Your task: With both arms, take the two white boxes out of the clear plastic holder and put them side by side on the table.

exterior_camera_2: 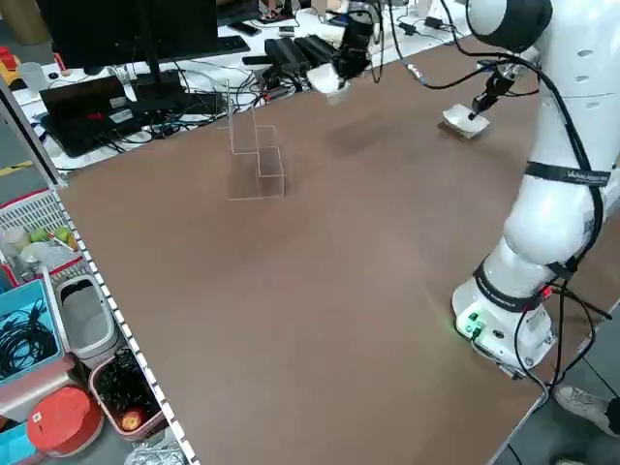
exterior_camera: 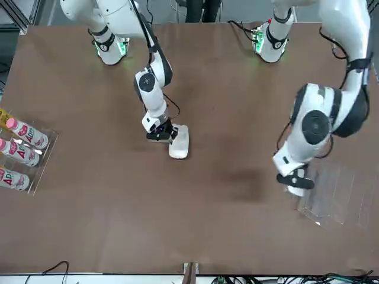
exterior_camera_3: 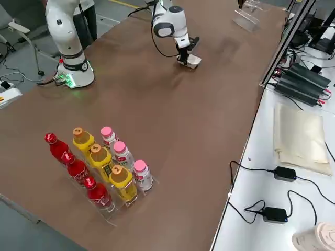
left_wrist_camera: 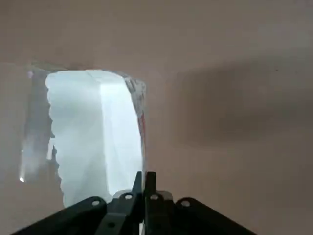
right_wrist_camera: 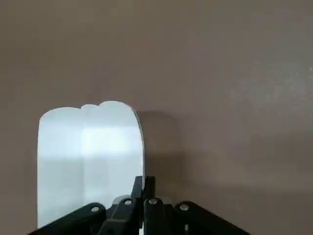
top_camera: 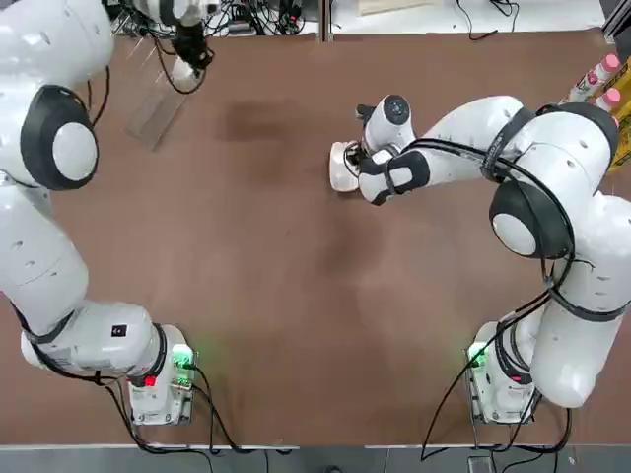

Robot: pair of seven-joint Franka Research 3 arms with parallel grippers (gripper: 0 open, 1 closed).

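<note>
The left gripper [top_camera: 192, 54] is hanging over the far corner of the big brown table [top_camera: 296, 325], at about 11 o'clock when looking down from above. Its two fingers are pressed tight together, and they are holding one small white box with round corners [exterior_camera_2: 327, 79] up in the air. The see-through plastic holder [top_camera: 158, 103] is sitting just below it, at about 10 o'clock, and the lifted box is staying well apart from it.

The right gripper [top_camera: 353, 163] is reaching down near the middle of the table, a little toward 12 o'clock. Its fingers are closed too. The other small white box [exterior_camera: 179, 142] is lying flat on the table right beside them, touching. The fingers are pinching its edge.

Some bottles with pink caps [top_camera: 601, 79] are waiting at the table's edge, at about 2 o'clock.
</note>
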